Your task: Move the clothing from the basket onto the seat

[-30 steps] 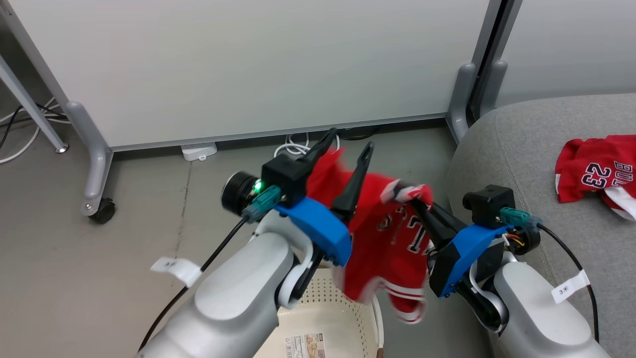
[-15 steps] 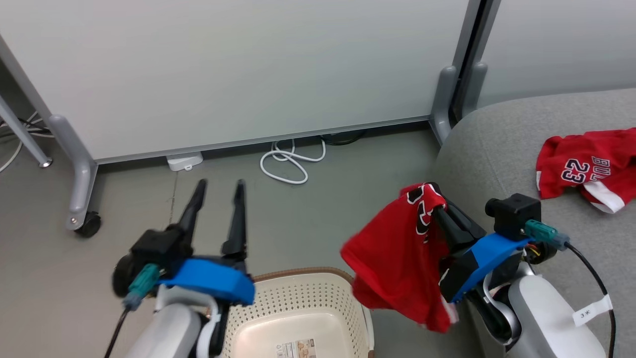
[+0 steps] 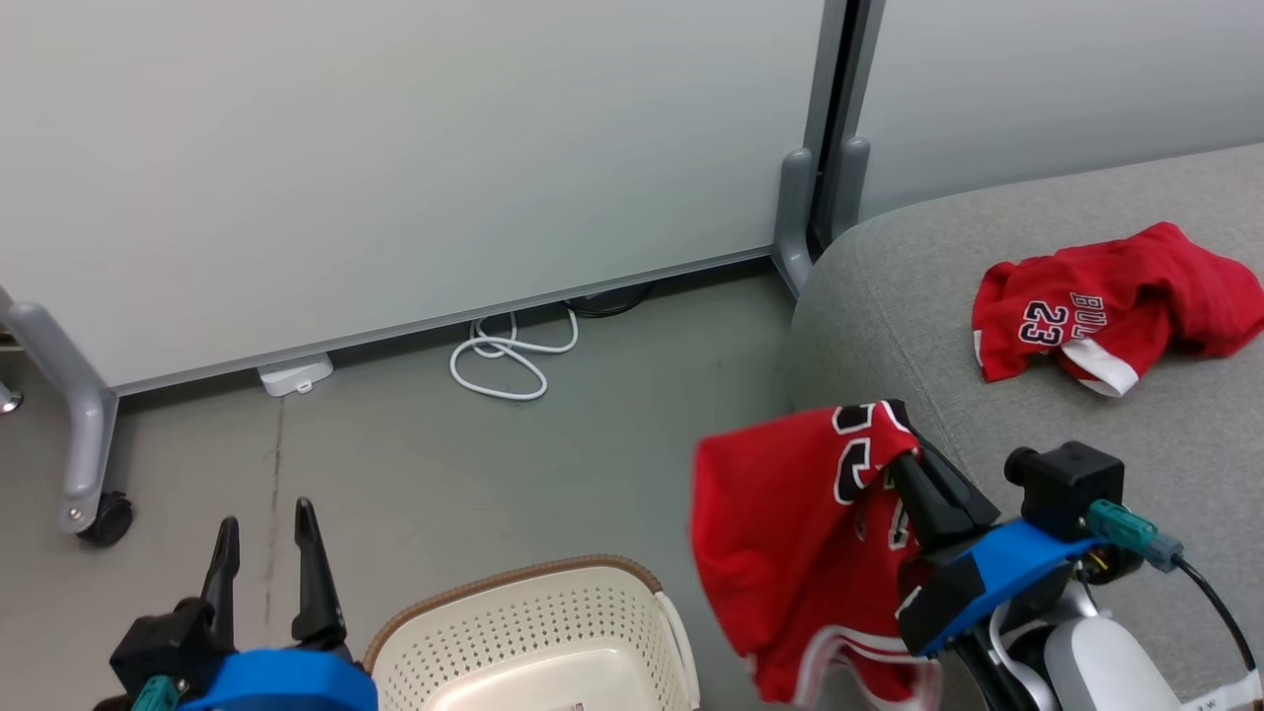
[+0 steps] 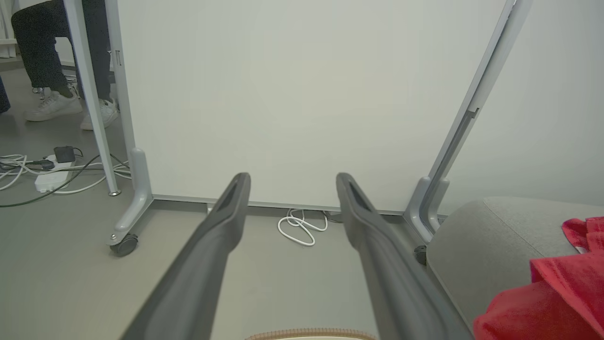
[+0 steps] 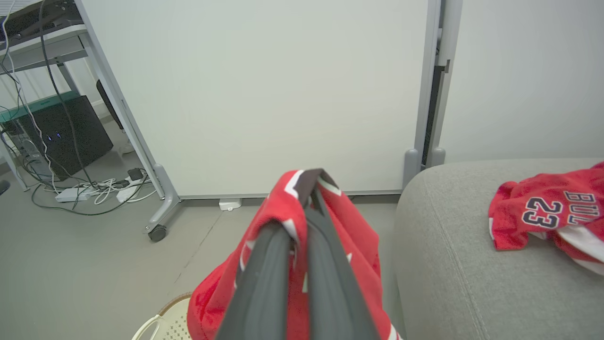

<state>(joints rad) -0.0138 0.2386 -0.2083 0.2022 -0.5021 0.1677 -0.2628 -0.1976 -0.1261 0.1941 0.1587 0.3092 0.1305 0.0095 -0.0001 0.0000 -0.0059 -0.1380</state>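
Note:
A red garment (image 3: 790, 533) with white stripes at the hem hangs from my right gripper (image 3: 904, 444), which is shut on its top edge just left of the grey seat (image 3: 889, 306). In the right wrist view the cloth (image 5: 351, 236) drapes over both shut fingers (image 5: 283, 264). Another red garment (image 3: 1106, 306) with the number 23 lies crumpled on the seat (image 5: 448, 264). The cream basket (image 3: 523, 632) stands on the floor at the bottom, its inside mostly cut off. My left gripper (image 3: 262, 538) stands open and empty left of the basket, fingers (image 4: 222, 222) spread.
A white partition panel (image 3: 395, 148) on grey wheeled feet (image 3: 94, 513) stands behind. A coiled white cable (image 3: 509, 355) and a white power block (image 3: 291, 375) lie at its base. A person's legs (image 4: 52, 56) and floor cables (image 4: 42, 170) show beyond the panel.
My left gripper has moved away from the hanging garment and dropped down to the left. My right gripper keeps the garment. The camera has turned toward the seat.

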